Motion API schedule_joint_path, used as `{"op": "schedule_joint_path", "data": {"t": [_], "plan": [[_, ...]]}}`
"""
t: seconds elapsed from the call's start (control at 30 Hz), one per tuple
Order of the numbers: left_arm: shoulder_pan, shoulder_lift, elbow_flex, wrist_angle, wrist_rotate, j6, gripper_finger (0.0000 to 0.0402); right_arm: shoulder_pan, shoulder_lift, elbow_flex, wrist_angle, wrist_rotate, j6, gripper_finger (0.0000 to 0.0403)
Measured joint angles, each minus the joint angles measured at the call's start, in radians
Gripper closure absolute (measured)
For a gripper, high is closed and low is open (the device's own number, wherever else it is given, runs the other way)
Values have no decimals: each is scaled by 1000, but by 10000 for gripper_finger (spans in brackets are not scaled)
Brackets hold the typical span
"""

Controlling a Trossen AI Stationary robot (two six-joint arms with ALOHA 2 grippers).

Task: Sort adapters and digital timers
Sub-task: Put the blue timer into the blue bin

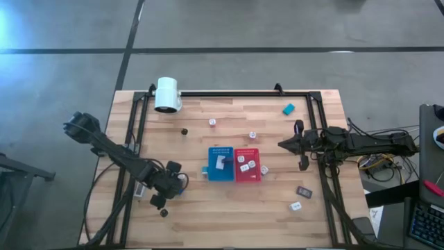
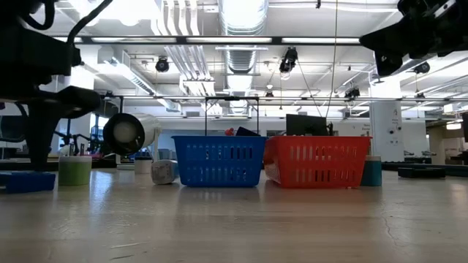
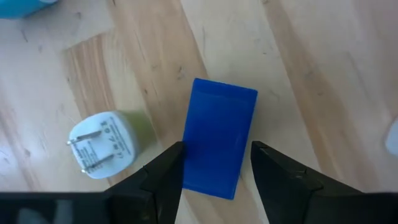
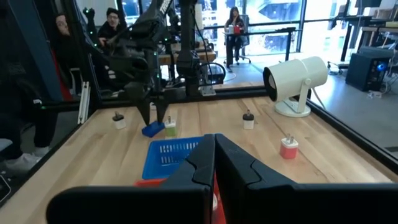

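Between claw [image 3: 214, 165] fingers: blue timer [image 3: 217, 137]

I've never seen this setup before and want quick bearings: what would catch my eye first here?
Mid-table, a blue basket and a red basket sit side by side. At the table's front left, the left gripper is down over a blue timer, jaws open on either side of it, with a white adapter just beside. A big white cylinder lies at the far edge.
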Motion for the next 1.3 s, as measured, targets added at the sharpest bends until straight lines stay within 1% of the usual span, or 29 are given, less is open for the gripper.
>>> {"op": "schedule_joint_path", "data": {"t": [0.23, 0.53, 0.63, 0.7, 0.8, 0.9, 1.0, 1.17, 1.23, 1.3], "plan": [[1, 24, -7, 0, -22, 17, 211, 0, 0, 0, 5, 0, -2, 394], [0, 73, -2, 2, -18, 21, 213, 0, 0, -2, 6, 0, -2, 394], [0, 62, -3, 3, -14, 21, 229, 0, 0, -2, 6, 0, -3, 394], [0, 52, -6, 4, 0, 20, 250, 0, 0, -2, 6, 0, -6, 394], [1, 45, -6, 3, 26, 25, 293, 0, 0, -2, 6, 0, -6, 394], [1, 44, 2, 0, 84, 36, 344, 0, 0, -2, 6, 0, -6, 394], [1, 38, 27, -7, 111, 58, 348, 0, 0, -2, 6, 0, -7, 394], [2, -13, 68, -12, 97, 128, 348, 0, 0, -2, 6, 0, -11, 394], [7, -56, 79, -11, 71, 146, 348, 0, 0, -2, 6, 0, -11, 394], [13, -108, 86, -2, 22, 166, 346, 0, 1, -2, 6, 0, -11, 394]]}}
